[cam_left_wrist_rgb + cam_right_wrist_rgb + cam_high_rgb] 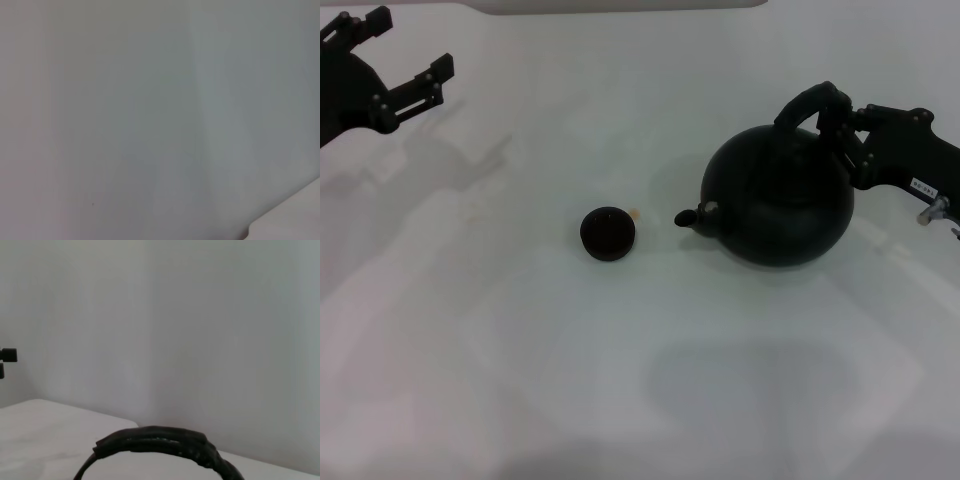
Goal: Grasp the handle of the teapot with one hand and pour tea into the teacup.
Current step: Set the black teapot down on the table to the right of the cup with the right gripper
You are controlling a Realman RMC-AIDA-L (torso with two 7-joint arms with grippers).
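Observation:
The round matte black teapot [780, 205] stands upright on the white table at centre right, its spout [690, 217] pointing left at the teacup [608, 233], a tiny dark cup about a spout's length away. My right gripper [842, 125] reaches in from the right and is shut on the right end of the black arched handle [805, 103]. The ribbed handle [165, 440] shows close up in the right wrist view. My left gripper [415, 42] is open and parked at the far left. The left wrist view shows none of these.
A small beige spot [635, 213] lies on the white table [520, 350] just right of the teacup. The table's far edge [620, 8] runs along the top. A tip of the left gripper [7, 357] shows far off in the right wrist view.

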